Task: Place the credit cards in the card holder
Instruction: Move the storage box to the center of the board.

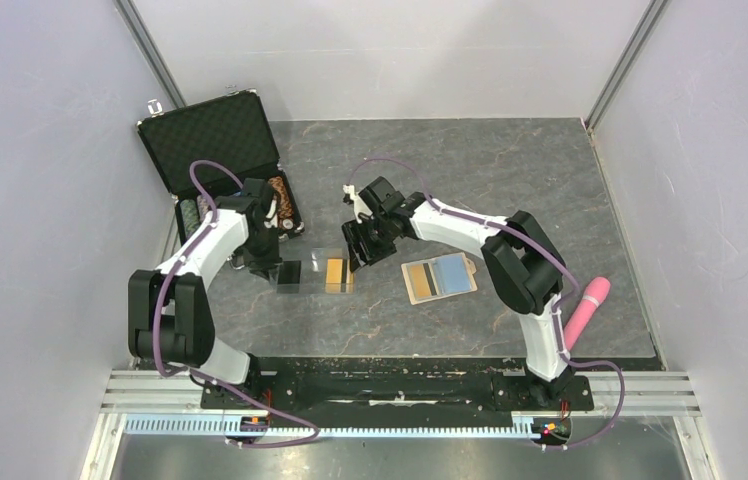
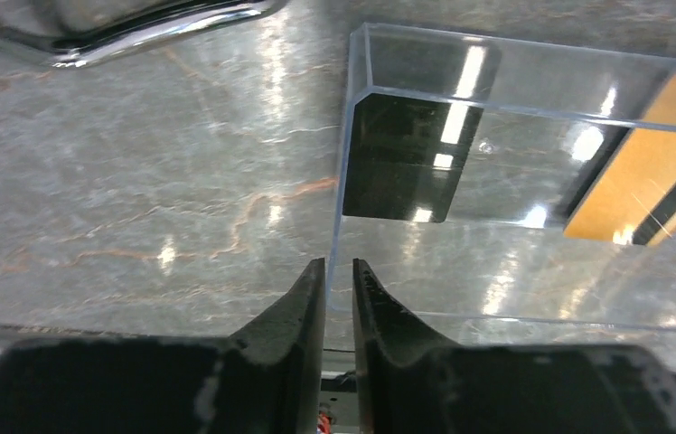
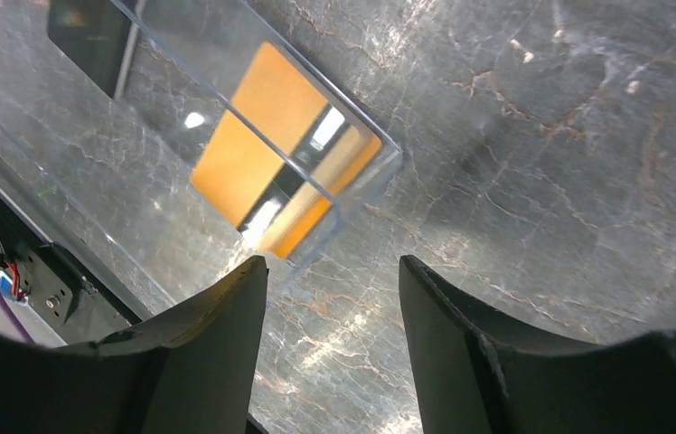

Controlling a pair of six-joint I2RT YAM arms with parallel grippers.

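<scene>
Cards: black one (image 1: 290, 276) and gold one (image 1: 335, 272) lying flat, side by side, inside a clear box (image 2: 515, 83) near the middle of the grey mat (image 1: 510, 180); black to the left, gold with a dark stripe to the right, a small gap between them. Neither in the wallet yet.

Far left, back corner: black case (image 1: 212, 140), lid up, foam lining showing.

Left gripper (image 2: 339, 280): down at the box's left end, just beside the black card. Jaws drawn nearly together astride the end wall, clear edge running into the slit between the fingers (image 2: 303, 312); looks closed on that wall. No contact with either card.

Box itself: open at the top, long side across the mat, resting flat.

Right gripper (image 3: 330, 280): over the mat at the box's right end, near the gold card's corner. Jaws apart, bare mat between the fingers (image 3: 226, 316), nothing held.

Right of that: wallet (image 1: 412, 282), lying open and flat, tan border, blue lining up, apart from the box.

Far right edge: pink cylinder (image 1: 587, 308), tilted, beside the right arm.
</scene>
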